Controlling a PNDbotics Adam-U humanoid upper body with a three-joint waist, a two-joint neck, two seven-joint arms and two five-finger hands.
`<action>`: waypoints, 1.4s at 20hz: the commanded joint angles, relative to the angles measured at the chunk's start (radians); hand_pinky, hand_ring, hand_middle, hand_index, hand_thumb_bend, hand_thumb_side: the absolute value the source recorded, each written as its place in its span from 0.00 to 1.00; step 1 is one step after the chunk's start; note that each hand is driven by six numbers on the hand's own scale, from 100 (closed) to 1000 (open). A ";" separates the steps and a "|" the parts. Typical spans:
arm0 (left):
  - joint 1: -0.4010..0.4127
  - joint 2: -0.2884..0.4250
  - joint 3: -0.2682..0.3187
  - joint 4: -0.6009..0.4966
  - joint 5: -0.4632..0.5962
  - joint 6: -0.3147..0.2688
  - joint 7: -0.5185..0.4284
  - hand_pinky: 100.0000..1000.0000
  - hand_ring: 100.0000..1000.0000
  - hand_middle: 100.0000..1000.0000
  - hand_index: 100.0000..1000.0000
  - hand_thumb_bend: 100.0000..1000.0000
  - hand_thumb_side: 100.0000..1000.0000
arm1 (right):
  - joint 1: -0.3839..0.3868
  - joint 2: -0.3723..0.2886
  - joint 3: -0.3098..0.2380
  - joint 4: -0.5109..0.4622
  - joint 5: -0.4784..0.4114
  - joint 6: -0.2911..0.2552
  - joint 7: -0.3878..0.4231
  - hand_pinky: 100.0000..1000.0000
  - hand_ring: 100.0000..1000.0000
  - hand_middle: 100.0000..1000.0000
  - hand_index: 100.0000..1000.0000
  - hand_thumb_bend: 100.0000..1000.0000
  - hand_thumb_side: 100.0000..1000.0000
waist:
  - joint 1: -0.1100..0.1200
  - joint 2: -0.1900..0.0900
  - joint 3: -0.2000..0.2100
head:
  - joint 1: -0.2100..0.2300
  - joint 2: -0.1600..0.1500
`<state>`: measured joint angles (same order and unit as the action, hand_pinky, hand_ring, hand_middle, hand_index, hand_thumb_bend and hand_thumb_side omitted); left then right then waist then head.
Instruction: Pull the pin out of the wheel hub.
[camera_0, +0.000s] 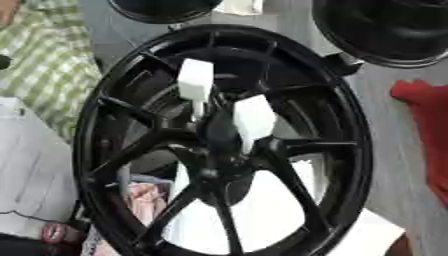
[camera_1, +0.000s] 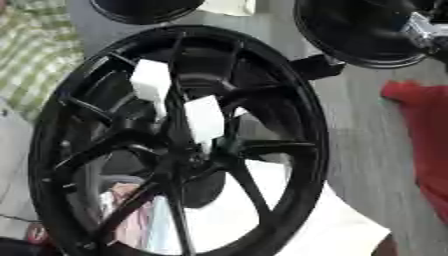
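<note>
Soft, even daylight; everything looks blurred, perhaps from motion.

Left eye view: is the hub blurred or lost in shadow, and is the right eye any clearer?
Left eye view: soft overall; the wheel hub merges into the black spokes, while the two white blocks look washed out. Right eye view: just as soft, no clearer, with bright white showing through the lower spokes. I cannot make out a pin in either view.

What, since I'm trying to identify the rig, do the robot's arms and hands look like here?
Very little of them shows. A silver metal piece enters at the right eye view's upper right corner, likely part of the right arm. A black blocky part beside the wheel may be the right hand. No cables or markings can be made out. The left arm is out of view.
</note>
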<state>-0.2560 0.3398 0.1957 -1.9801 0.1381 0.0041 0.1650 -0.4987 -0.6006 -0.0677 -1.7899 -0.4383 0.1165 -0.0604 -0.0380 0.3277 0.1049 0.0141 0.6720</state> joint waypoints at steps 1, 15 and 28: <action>-0.021 0.062 0.004 -0.020 -0.021 -0.004 -0.003 0.65 0.52 0.49 0.72 0.00 0.73 | -0.005 -0.020 -0.013 -0.006 0.000 -0.002 -0.002 0.85 0.67 0.60 0.67 0.44 0.06 | 0.005 -0.030 -0.002 | -0.005 0.001; -0.181 0.381 -0.137 -0.018 -0.220 -0.022 -0.146 0.66 0.56 0.53 0.74 0.00 0.58 | 0.020 -0.049 -0.007 0.005 0.011 0.004 0.000 0.85 0.67 0.60 0.67 0.42 0.06 | 0.032 -0.045 0.002 | -0.033 0.018; -0.374 0.715 -0.422 0.113 -0.417 -0.074 -0.351 0.70 0.69 0.65 0.79 0.00 0.60 | 0.017 -0.060 0.013 0.017 0.015 0.009 0.019 0.85 0.67 0.60 0.67 0.41 0.07 | 0.035 -0.047 -0.009 | -0.004 0.000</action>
<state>-0.6137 0.9896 -0.2103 -1.8741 -0.2604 -0.0568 -0.1683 -0.4669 -0.6236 -0.0507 -1.7655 -0.4281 0.1267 -0.0465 -0.0055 0.3089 0.0966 0.0050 0.6862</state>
